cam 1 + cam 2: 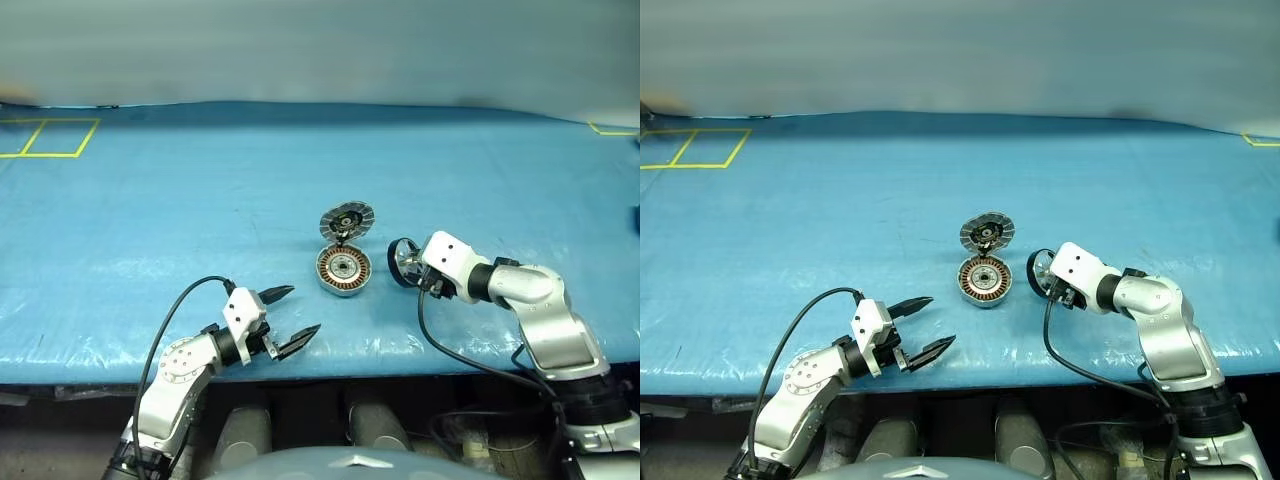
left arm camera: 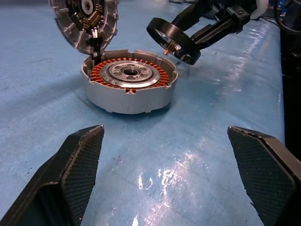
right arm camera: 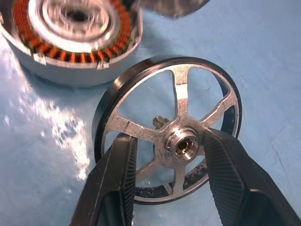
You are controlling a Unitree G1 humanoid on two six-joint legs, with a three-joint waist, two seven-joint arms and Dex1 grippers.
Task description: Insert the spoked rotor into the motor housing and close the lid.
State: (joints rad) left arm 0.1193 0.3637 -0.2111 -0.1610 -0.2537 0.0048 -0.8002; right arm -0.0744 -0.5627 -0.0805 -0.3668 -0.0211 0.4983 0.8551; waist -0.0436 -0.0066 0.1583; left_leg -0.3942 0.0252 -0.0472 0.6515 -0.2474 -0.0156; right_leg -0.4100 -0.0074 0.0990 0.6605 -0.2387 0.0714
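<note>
Over blue table (image 1: 150, 200), right pincer (image 3: 169, 146) grips spoked rotor (image 3: 167, 129), angled downward.

Motor housing (image 1: 343, 271) sat on the table (image 1: 150, 220), near its front edge. Lid (image 1: 346, 220) stood raised just behind the housing, hinged to its far rim. Spoked rotor (image 1: 404, 262) was just right of the housing, off the table, apart from it, between right gripper (image 3: 170, 181) fingers. Left gripper (image 1: 290, 318) was front-left of the housing, well apart.

One spoked rotor (image 3: 167, 132), one motor housing (image 1: 344, 271), one lid (image 1: 346, 221) — all on one blue tabletop (image 1: 180, 220) — and two hands: left hand (image 1: 290, 320), right hand (image 3: 169, 155).
</note>
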